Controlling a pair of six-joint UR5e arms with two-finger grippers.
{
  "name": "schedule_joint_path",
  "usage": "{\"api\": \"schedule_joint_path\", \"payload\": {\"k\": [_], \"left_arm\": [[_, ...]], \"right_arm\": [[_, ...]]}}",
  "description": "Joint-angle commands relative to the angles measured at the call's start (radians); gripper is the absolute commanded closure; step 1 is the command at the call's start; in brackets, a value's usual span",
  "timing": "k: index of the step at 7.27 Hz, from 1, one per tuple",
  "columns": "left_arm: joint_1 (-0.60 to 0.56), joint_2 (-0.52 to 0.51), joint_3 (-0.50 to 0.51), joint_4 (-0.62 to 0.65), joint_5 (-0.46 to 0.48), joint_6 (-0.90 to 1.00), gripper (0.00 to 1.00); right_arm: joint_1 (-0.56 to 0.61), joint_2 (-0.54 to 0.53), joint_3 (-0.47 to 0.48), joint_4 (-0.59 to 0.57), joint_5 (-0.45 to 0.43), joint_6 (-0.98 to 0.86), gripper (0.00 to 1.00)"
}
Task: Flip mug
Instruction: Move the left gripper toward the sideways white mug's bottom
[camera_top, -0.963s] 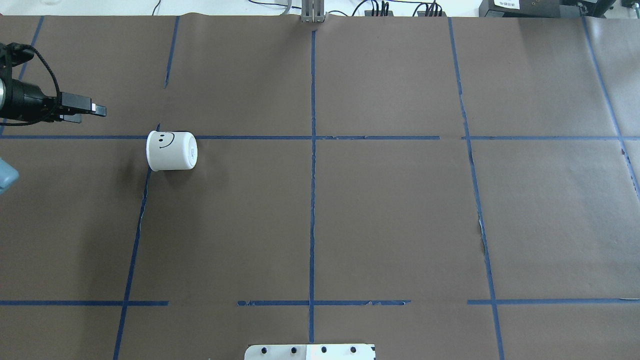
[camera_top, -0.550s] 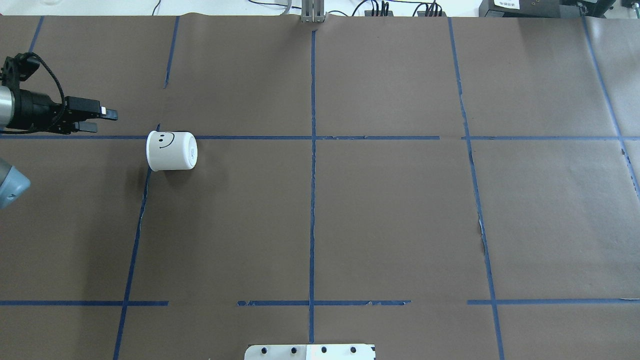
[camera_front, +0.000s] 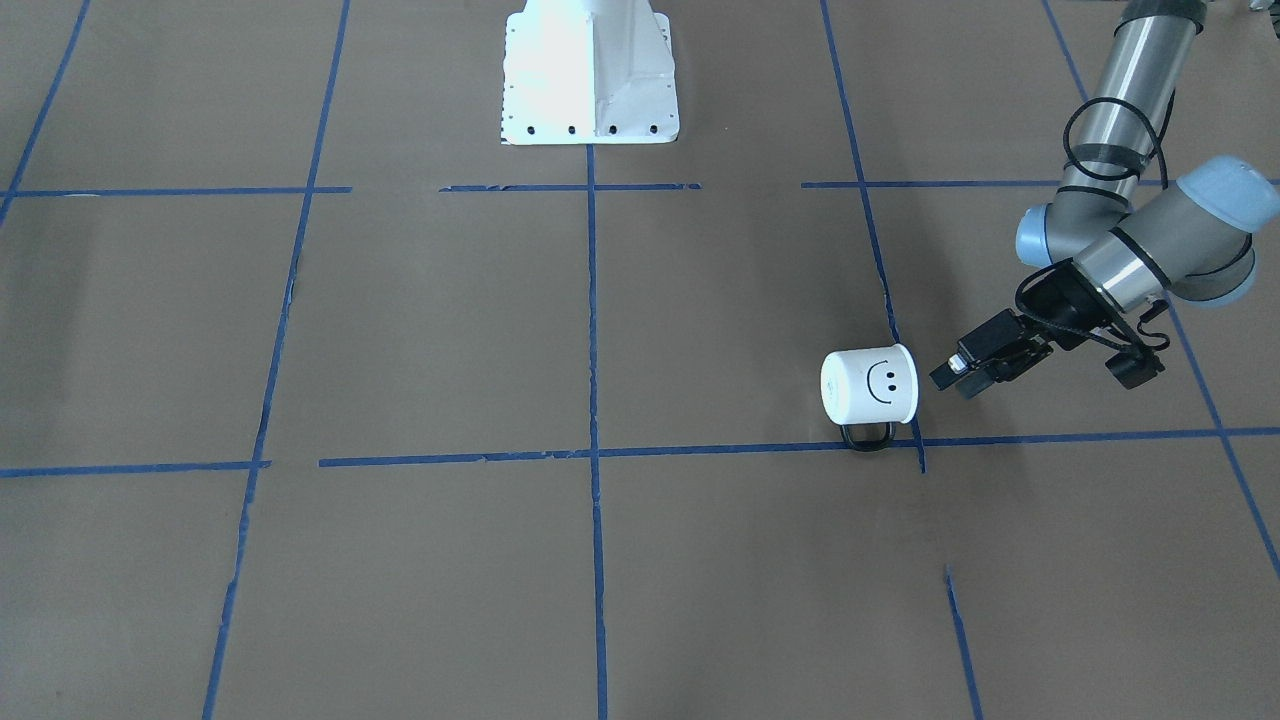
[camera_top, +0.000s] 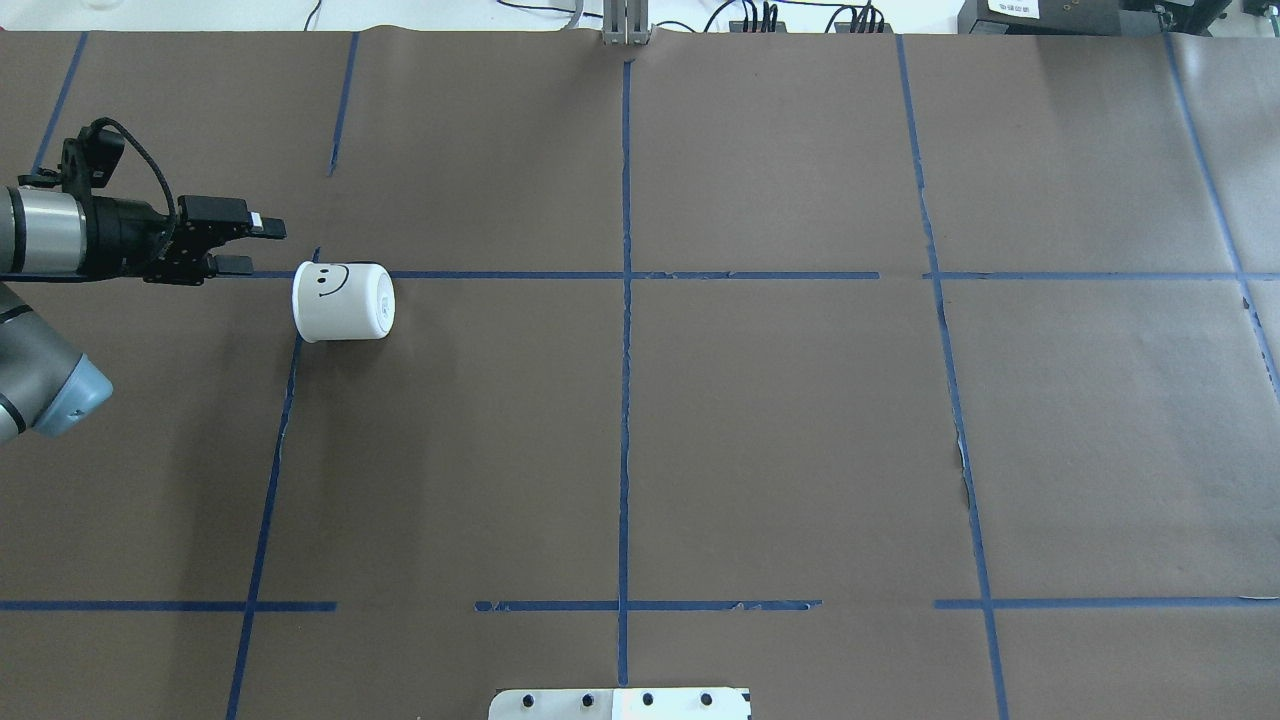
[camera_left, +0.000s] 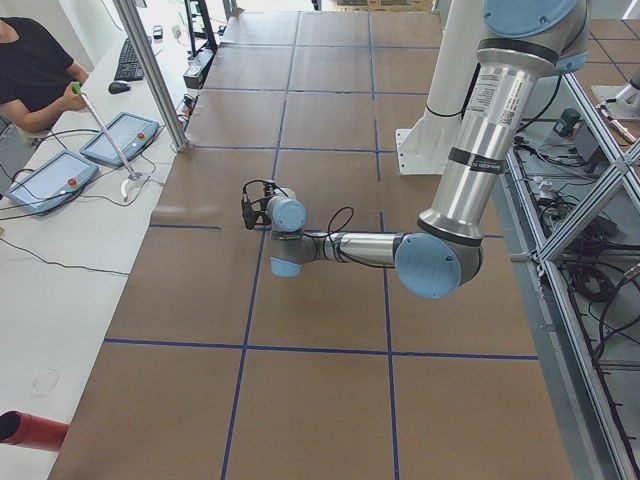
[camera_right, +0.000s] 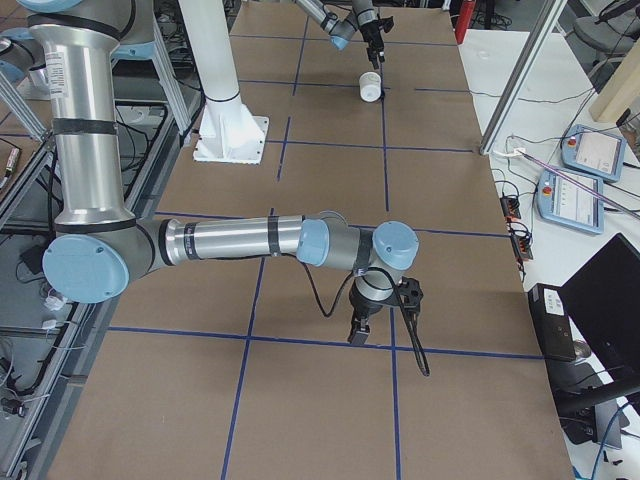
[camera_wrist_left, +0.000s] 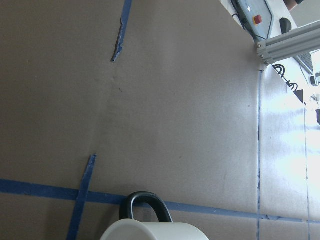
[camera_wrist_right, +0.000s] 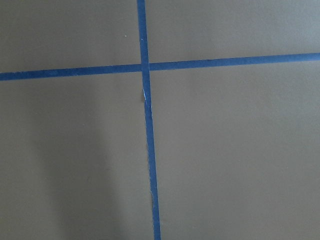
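The white mug (camera_top: 343, 300) lies on its side on the brown paper, smiley face up, base to the right and rim to the left. Its black handle (camera_front: 866, 437) lies on the far side from me. It also shows in the front view (camera_front: 869, 384), the exterior right view (camera_right: 371, 88) and at the bottom edge of the left wrist view (camera_wrist_left: 150, 231). My left gripper (camera_top: 250, 246) is open and empty, above the table, just left of the mug's rim and apart from it. My right gripper (camera_right: 357, 333) shows only in the exterior right view, low over the paper; it is empty, but I cannot tell whether it is open or closed.
Blue tape lines (camera_top: 625, 300) divide the paper into squares. The white robot base plate (camera_top: 620, 703) is at the near edge. A metal post (camera_top: 626, 22) stands at the far edge. An operator (camera_left: 35, 70) and control pendants (camera_left: 120, 138) are beyond it.
My left gripper has moved right, toward the mug's rim, still open. The mug has not moved.
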Motion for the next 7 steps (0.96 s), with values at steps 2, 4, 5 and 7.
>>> {"api": "schedule_joint_path", "payload": {"k": [2, 4, 5, 7], "left_arm": [[0.086, -0.014, 0.011, -0.046, 0.125, -0.074, 0.0], [0.098, -0.027, 0.035, -0.046, 0.129, -0.073, 0.0], [0.102, -0.034, 0.038, -0.045, 0.129, -0.074, 0.12], [0.102, -0.035, 0.04, -0.043, 0.129, -0.077, 0.77]], "right_arm": [[0.0, 0.0, 0.0, 0.0, 0.0, 0.0, 0.0], [0.0, 0.0, 0.0, 0.0, 0.0, 0.0, 0.0], [0.0, 0.0, 0.0, 0.0, 0.0, 0.0, 0.0], [0.0, 0.0, 0.0, 0.0, 0.0, 0.0, 0.0]]}}
